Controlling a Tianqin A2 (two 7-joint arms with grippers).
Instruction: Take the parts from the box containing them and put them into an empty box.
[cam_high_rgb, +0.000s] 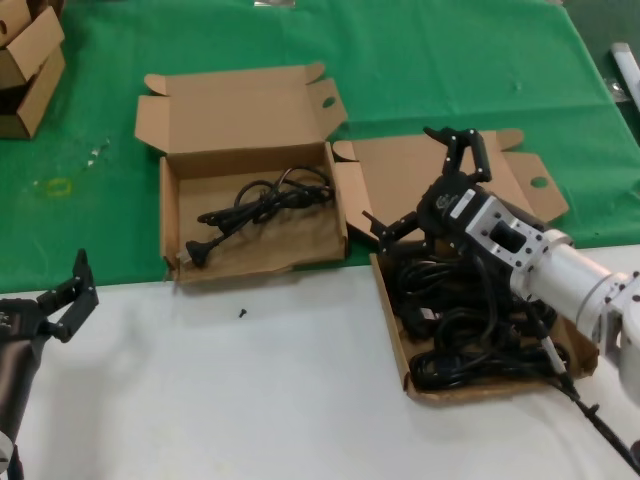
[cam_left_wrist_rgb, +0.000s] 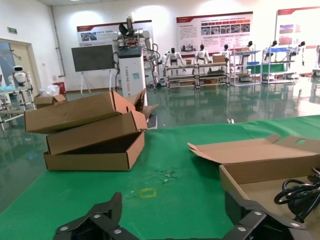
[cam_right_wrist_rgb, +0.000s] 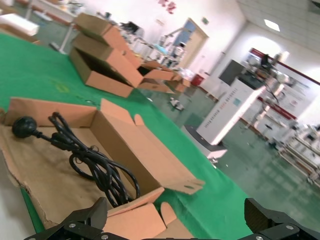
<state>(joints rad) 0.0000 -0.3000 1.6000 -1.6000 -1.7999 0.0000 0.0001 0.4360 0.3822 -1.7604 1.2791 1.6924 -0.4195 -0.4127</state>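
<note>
Black cords (cam_high_rgb: 470, 335) lie heaped in the box containing them (cam_high_rgb: 392, 322), directly under my right arm (cam_high_rgb: 425, 185), whose jaws stand wide and hold nothing. One cord (cam_high_rgb: 262, 205) already lies in the ragged-fronted box (cam_high_rgb: 175, 215), off to the side of those jaws. I judge the bundles light, limp and springy: loops will sag and may drag a neighbour along, so I would close across the thick middle of a single coil, not a plug end. My right arm covers much of the heap, so I cannot count the cords or see where one coil ends. My left gripper (cam_high_rgb: 68, 295) waits open over the white tabletop (cam_high_rgb: 250, 400), well apart.
</note>
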